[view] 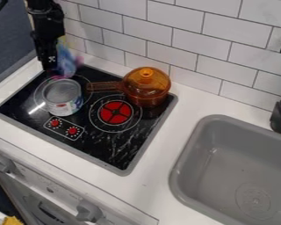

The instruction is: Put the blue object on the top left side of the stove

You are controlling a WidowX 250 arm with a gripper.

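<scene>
At the upper left of the stove point(105, 151): blue object point(66, 66), blurred, beside the pincer point(51, 67).
Pincer, black, pointing down (whether clenched on the object or released, one cannot tell); open can point(63, 105), one, near it; amber lidded pot point(147, 90), one, farther right.

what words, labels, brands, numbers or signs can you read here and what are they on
No text can be read.
Open silver metal can with a white label: coloured print, too small to read.
Black glossy stovetop: tiny white marks around the round red knobs, too small to read.
Black robot arm: a small white mark, too small to make out.
</scene>
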